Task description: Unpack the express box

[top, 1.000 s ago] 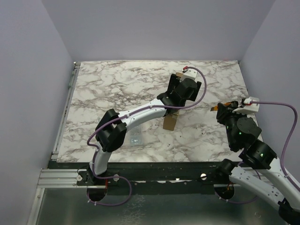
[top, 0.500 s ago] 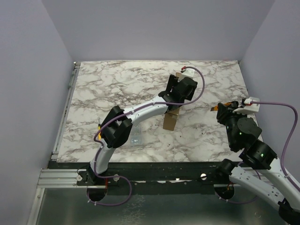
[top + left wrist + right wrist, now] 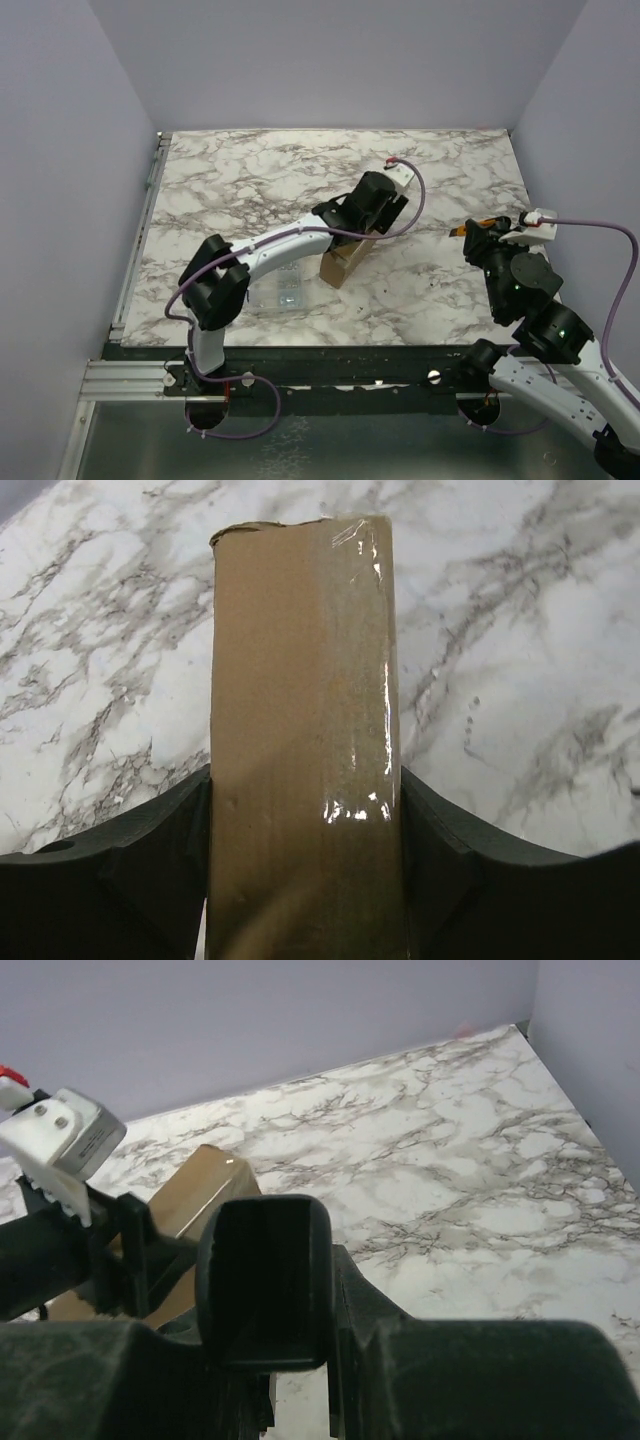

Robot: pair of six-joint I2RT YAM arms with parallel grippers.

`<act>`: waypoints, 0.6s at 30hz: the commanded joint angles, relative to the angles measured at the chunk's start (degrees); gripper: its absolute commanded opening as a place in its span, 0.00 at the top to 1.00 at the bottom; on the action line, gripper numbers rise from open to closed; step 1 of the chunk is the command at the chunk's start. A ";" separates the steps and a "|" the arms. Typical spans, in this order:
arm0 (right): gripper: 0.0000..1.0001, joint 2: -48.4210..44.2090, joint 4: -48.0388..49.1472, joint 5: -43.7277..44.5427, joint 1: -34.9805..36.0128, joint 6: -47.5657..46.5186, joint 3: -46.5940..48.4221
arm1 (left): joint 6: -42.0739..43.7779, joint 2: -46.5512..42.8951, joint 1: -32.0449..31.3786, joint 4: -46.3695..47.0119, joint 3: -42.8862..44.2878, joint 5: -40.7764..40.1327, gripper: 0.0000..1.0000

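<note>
The express box (image 3: 338,263), plain brown cardboard with clear tape, stands on edge and leans on the marble near the middle. My left gripper (image 3: 360,228) is shut on it from above. In the left wrist view the box (image 3: 300,710) fills the gap, and both black fingers (image 3: 160,850) press its sides. The right wrist view shows the box (image 3: 195,1195) past the left wrist. My right gripper (image 3: 478,232) hovers to the right, apart from the box. Its fingers (image 3: 265,1280) stand close together with an orange utility knife between them.
A small clear plastic organizer case (image 3: 285,292) lies flat on the marble table (image 3: 230,190), left of the box and partly under my left arm. Lilac walls (image 3: 60,200) close in the back and both sides. A metal rail (image 3: 135,260) runs along the table's left edge.
My left gripper has closed on the box. The arm has swung nearer and to the left, taking the box with it and tilting it. The right arm has not moved.
</note>
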 commanded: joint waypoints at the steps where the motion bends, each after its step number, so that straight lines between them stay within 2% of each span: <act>1: 0.99 0.37 2.24 -3.80 -0.03 -3.66 1.46 | 11.74 -11.28 -0.38 -2.90 -10.24 16.63 0.49; 5: 0.99 3.49 4.19 -10.08 -0.09 -7.27 4.39 | 19.68 -21.00 -1.05 -1.95 -21.17 25.57 0.50; 10: 0.99 7.74 7.17 -21.25 -0.08 -9.95 6.54 | 24.62 -28.79 -1.87 0.79 -31.08 27.83 0.51; 13: 0.99 11.06 11.87 -27.87 -0.02 -12.22 6.27 | 25.28 -30.98 -2.18 3.52 -34.24 28.39 0.53; 18: 0.99 15.69 11.44 -30.71 -0.03 -12.28 7.98 | 25.86 -31.24 -2.49 5.10 -36.27 27.70 0.53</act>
